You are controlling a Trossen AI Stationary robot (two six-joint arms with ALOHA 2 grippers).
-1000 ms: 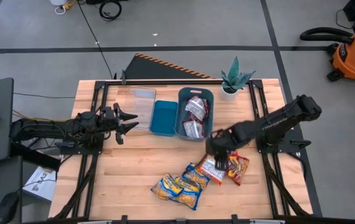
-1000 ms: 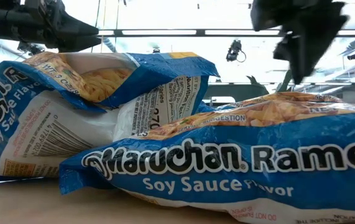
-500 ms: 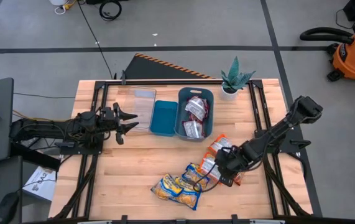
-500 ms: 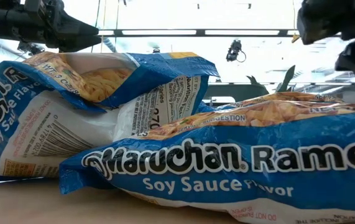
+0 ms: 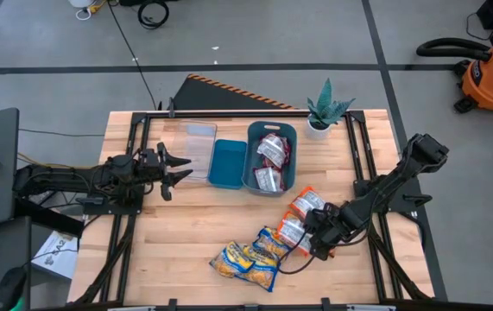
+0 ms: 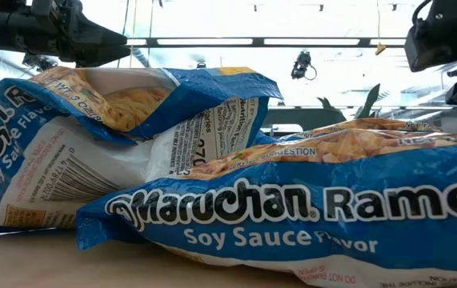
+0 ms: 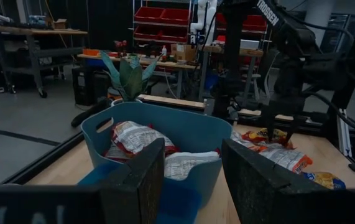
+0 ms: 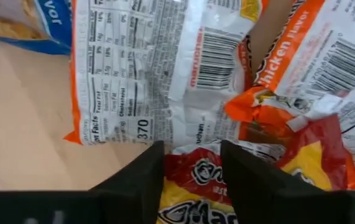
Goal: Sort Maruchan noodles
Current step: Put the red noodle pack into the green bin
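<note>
Three yellow-and-blue Maruchan packets (image 5: 246, 259) lie near the table's front edge and fill the low view (image 6: 292, 208). Beside them lie two orange packets (image 5: 302, 207), both with their printed white backs up (image 8: 158, 68). A red packet (image 8: 196, 186) lies under my right gripper (image 5: 317, 238), which is open and low over it, one finger on each side of its end (image 8: 191, 152). My left gripper (image 5: 175, 168) is open and empty, left of the bins. Red-and-white packets (image 5: 270, 155) lie in the blue bin. My right gripper points down at the red packet's end (image 8: 193, 177), with its fingers (image 8: 140, 177) open across it. I cannot tell whether they touch it. The packet lies flat on the table, partly under the orange packet.
The deep blue bin (image 5: 255, 177) stands at the back centre. It also shows in the left wrist view (image 7: 183, 127). A shallow blue tray (image 5: 227, 162) and a clear container (image 5: 199, 142) stand left of it. A potted plant (image 5: 325, 111) stands at the back right.
My right gripper has gone from beside the blue bin toward the table's near edge and down, and now stands low over the red packet. The packets have stayed where they were.
</note>
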